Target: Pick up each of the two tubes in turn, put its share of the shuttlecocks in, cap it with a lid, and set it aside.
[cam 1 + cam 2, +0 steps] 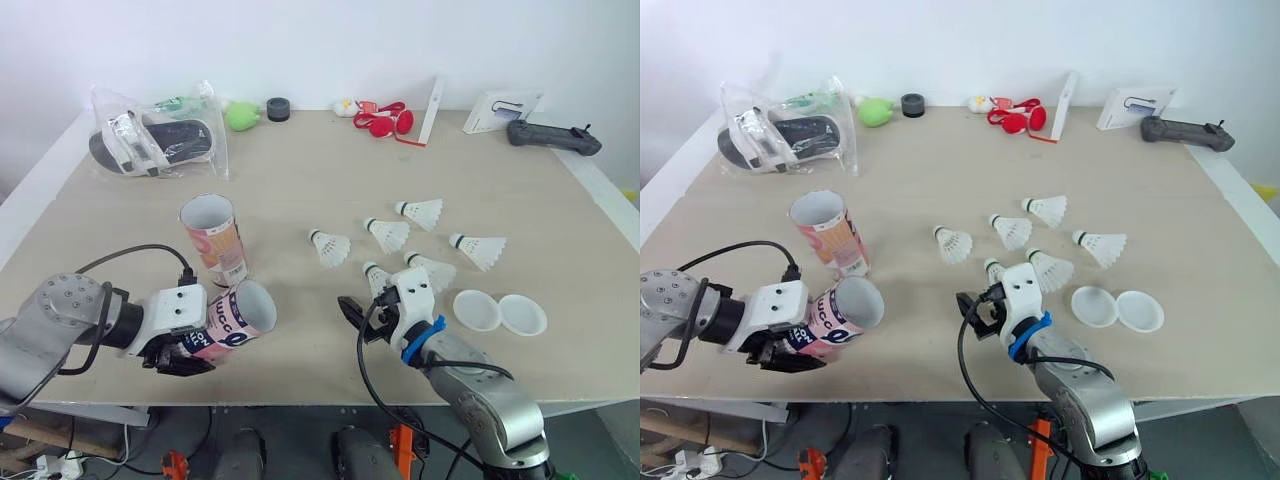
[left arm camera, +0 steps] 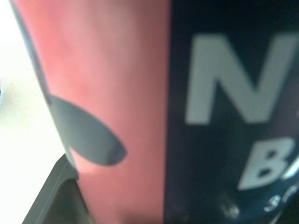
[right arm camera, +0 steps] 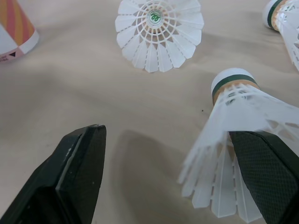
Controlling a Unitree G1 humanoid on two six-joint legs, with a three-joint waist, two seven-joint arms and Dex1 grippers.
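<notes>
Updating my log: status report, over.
Left claw shut on tilted tube. Right claw open at a shuttlecock. Second tube upright, both lids unused.

Setting reads as a robot test lab, not a home: bare white wall (image 1: 320,45), plain tan table (image 1: 300,190), unrelated props along its far edge (bagged sandals (image 1: 155,143), black handheld controller (image 1: 552,137)), loose cables (image 1: 35,465) on the floor.
</notes>
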